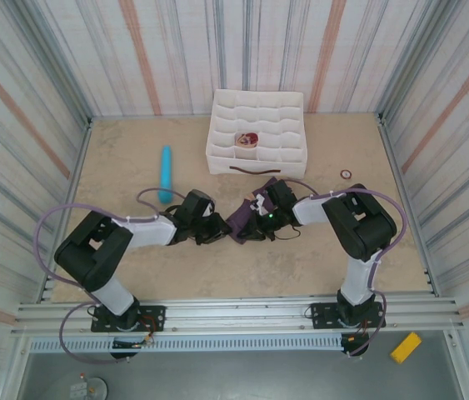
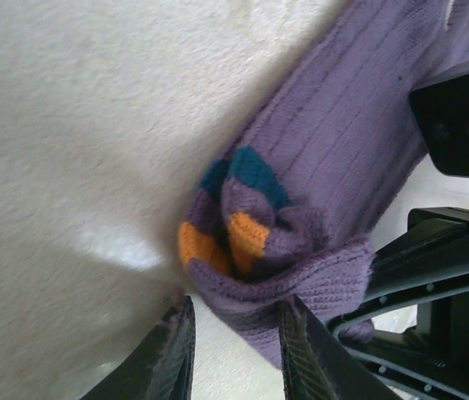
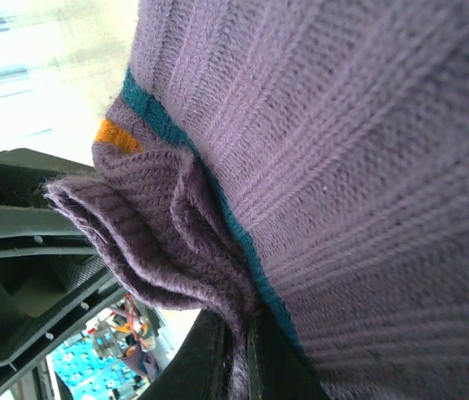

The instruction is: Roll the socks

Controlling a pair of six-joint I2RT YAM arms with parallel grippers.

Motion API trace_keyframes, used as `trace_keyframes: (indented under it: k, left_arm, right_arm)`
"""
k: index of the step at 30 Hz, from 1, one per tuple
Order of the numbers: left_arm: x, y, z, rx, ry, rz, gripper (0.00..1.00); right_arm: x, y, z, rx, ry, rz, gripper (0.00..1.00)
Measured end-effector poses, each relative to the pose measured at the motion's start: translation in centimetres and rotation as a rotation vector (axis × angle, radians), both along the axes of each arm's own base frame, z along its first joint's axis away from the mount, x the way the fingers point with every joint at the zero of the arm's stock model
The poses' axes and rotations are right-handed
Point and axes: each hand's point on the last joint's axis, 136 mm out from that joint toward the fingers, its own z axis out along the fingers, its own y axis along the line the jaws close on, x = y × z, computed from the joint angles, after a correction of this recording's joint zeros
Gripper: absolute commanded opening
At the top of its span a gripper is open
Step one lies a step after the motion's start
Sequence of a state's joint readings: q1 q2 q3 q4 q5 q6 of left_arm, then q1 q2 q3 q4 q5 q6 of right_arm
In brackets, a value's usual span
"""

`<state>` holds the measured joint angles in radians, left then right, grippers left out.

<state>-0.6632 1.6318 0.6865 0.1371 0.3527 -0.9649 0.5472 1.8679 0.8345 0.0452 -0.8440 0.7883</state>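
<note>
While the right pincer [image 3: 236,325] clamps the dark purple ribbed sock [image 2: 342,150], we see the left pincer [image 2: 236,310] part-open astride its rolled near-left end.

Left tool [image 2: 234,358] narrowly parted, right tool [image 3: 238,354] clamped tight, both facing inward.

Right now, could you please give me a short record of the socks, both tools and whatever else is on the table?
purple sock: between the two tools, striped end folded over
left tool: straddles that folded end; grip unclear
right tool: shut on the purple sock's fabric
beige sock: bundled in one compartment of the white box
blue cylinder: lying left of the box
</note>
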Motion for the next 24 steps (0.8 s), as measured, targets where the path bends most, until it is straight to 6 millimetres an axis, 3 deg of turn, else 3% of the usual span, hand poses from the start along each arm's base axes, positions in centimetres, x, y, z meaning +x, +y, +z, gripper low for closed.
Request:
trace_keyframes:
  k: [4,10,12,16,21,24]
  left_arm:
    - [0.4,-0.5,0.1,-0.015,-0.019,0.004,0.37]
    - [1.2,-1.4,0.0,-0.038,-0.029,0.012,0.29]
    - [1.3,-1.5,-0.1,-0.039,-0.028,0.014,0.24]
    - [1.5,-1.5,-0.3,-0.024,-0.023,0.023,0.01]
    - [1.5,-1.4,-0.1,0.01,0.0,0.011,0.0]
    - [1.5,-1.0,-0.1,0.025,0.027,0.001,0.0]
  right_arm:
    - [0.1,0.0,0.0,0.009,0.017,-0.009,0.0]
    - [0.5,-0.1,0.0,0.022,0.019,-0.02,0.0]
    - [0.7,-0.1,0.0,0.025,0.024,-0.026,0.0]
    - [0.8,-0.2,0.0,0.025,0.027,-0.034,0.0]
    - [0.9,-0.4,0.0,0.008,0.008,-0.036,0.19]
    - [1.3,-0.9,0.8,-0.041,-0.074,-0.03,0.39]
